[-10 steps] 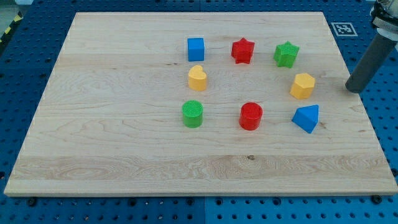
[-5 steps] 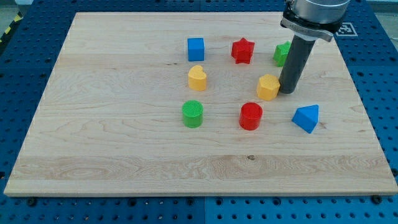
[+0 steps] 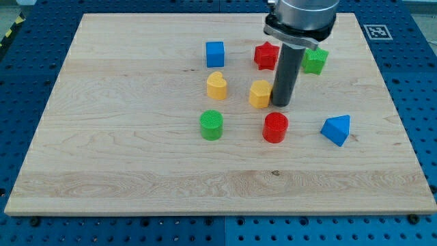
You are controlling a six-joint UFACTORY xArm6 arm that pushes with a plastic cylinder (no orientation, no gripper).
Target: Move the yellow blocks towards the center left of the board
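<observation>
My tip point(image 3: 280, 103) rests on the board against the right side of a yellow hexagonal block point(image 3: 259, 94), near the middle of the board. A yellow heart-shaped block point(image 3: 217, 86) stands a little to the left of that block. The rod rises from the tip and covers part of the red star block point(image 3: 265, 55) and the green star block point(image 3: 315, 60) behind it.
A blue cube point(image 3: 215, 53) sits above the yellow heart. A green cylinder point(image 3: 212, 125) and a red cylinder point(image 3: 276, 128) stand below the yellow blocks. A blue triangular block point(image 3: 336, 130) lies at the right. The wooden board point(image 3: 123, 137) stretches to the left.
My tip came in from the right edge and pushed the yellow hexagonal block leftward across the board, to just right of the yellow heart. The other blocks have not moved.
</observation>
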